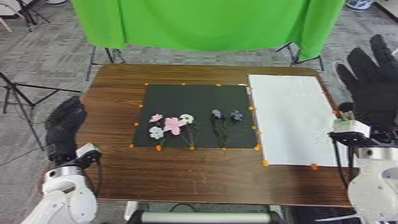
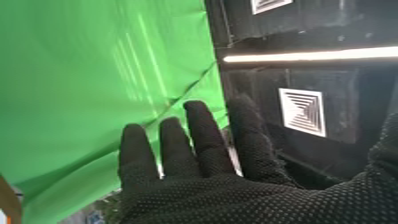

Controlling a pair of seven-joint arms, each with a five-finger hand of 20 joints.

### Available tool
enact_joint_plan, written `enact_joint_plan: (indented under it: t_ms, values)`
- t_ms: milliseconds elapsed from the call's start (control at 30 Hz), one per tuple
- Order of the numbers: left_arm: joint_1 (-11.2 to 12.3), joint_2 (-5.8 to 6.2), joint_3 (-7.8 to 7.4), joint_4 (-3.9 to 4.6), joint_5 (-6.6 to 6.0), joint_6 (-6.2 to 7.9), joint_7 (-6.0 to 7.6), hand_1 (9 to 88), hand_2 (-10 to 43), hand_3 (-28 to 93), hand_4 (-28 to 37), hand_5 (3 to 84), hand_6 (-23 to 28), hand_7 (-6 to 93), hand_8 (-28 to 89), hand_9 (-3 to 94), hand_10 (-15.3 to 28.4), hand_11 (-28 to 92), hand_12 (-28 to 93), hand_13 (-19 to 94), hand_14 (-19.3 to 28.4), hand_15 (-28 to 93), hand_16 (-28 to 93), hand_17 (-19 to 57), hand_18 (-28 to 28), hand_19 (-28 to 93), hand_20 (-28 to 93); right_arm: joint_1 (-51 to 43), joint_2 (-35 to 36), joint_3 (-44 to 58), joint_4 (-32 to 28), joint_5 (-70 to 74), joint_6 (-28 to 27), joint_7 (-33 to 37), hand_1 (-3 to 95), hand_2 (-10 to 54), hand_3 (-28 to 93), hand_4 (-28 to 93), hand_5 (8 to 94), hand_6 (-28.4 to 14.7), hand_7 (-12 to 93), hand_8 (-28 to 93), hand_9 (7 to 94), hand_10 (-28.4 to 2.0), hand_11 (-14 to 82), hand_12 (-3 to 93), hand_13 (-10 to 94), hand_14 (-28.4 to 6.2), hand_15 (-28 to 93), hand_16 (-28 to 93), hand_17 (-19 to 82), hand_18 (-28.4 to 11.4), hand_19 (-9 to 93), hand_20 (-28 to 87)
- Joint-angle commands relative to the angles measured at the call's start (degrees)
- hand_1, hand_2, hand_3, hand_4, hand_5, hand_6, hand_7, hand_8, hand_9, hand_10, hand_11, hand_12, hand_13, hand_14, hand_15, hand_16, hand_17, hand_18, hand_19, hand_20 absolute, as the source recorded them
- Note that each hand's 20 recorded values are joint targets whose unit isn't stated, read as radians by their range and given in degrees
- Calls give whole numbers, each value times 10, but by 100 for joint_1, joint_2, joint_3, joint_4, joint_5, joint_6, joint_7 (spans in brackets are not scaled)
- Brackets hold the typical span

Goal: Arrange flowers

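Observation:
In the head view my left hand [image 1: 66, 129] is held at the table's left edge, away from the flowers. My right hand [image 1: 375, 87] is raised at the far right, beside the white sheet, its fingers straight and spread. In the right wrist view the right hand [image 2: 235, 200] holds nothing. On the dark mat [image 1: 178, 97] lie a pink flower [image 1: 172, 126], a smaller pink one [image 1: 156, 118], white flowers [image 1: 157, 132] and, to their right, two bluish flowers [image 1: 236, 115] with green stems. The white sheet [image 1: 293, 120] lies right of the mat.
Orange markers [image 1: 265, 163] line the edges of the mat and sheet on the brown table [image 1: 187, 172]. A green cloth [image 1: 209, 25] hangs beyond the far edge. Tripod legs [image 1: 22, 95] stand at the left. Ceiling vents [image 2: 303, 112] show in the right wrist view.

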Motion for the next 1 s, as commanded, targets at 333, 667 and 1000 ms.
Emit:
enact_joint_plan:
  t_ms: [333, 667, 1000]
  values:
    - [327, -36, -609, -333, -92, -760, 212, 315, -93, 730, -151, 459, 18, 169, -88, 424, 124, 192, 101, 353, 141, 143, -5, 138, 99, 81, 202, -508, -229, -21, -52, 279, -95, -150, -19, -89, 761, -226, 300, 4, 46, -74, 271, -109, -1, 80, 152, -108, -104, 220, 46, -113, 21, 192]
    - [374, -43, -659, -338, -158, -783, 195, 305, -79, 736, -159, 489, 20, 179, -86, 452, 131, 205, 108, 364, 148, 156, -7, 131, 103, 86, 196, -686, -303, 89, -124, 296, -128, -166, -15, -76, 759, -221, 361, -6, 52, -77, 297, -111, 11, 78, 176, -114, -67, 212, 74, -122, 20, 208]
    - [365, -80, -627, -319, -180, -896, 164, 304, -74, 734, -163, 478, 18, 179, -89, 470, 131, 214, 112, 397, 165, 185, -1, 132, 116, 107, 195, -791, -345, 169, -139, 371, -236, -89, -15, -75, 760, -220, 379, -5, 52, -74, 291, -107, 10, 77, 191, -117, -42, 201, 79, -136, 27, 218]
